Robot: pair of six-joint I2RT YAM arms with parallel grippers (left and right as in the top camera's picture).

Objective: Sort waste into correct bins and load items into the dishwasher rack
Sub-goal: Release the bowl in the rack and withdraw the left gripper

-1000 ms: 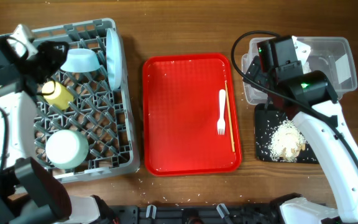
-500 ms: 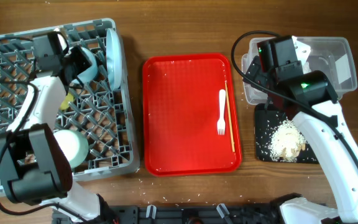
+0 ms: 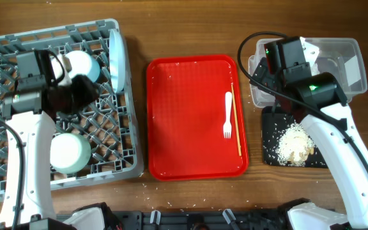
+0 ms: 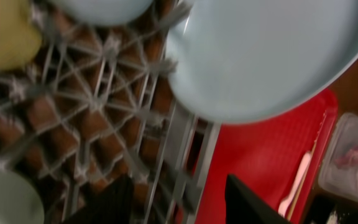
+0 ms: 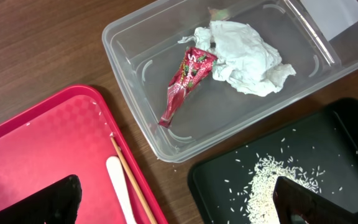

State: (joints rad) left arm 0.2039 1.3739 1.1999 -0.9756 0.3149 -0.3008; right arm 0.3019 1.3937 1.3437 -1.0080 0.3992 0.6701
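Observation:
The grey dishwasher rack (image 3: pixel 107 128) holds two pale bowls (image 3: pixel 82 64) (image 3: pixel 69 152) and an upright blue plate (image 3: pixel 115 54). My left gripper (image 3: pixel 85 92) hovers over the rack's middle. In the left wrist view its jaws (image 4: pixel 179 205) are open and empty, with the plate (image 4: pixel 260 56) and the yellow cup (image 4: pixel 2 34) ahead. A white fork (image 3: pixel 228 115) and one chopstick lie on the red tray (image 3: pixel 184 128). My right gripper (image 5: pixel 182 205) hangs open between the clear tub (image 5: pixel 142 37) and the black tray (image 5: pixel 353 124). The tub holds the red wrapper (image 5: pixel 185 81) and tissue (image 5: pixel 244 53). Rice (image 3: pixel 296 144) lies in the black tray.
A few loose rice grains (image 3: pixel 171 188) lie on the wooden table in front of the red tray. The right arm's body covers part of the clear tub in the overhead view.
My left gripper has come off the upper bowl, opened, and pulled back toward the rack's middle. The yellow cup is now under the arm overhead. The right arm has not moved.

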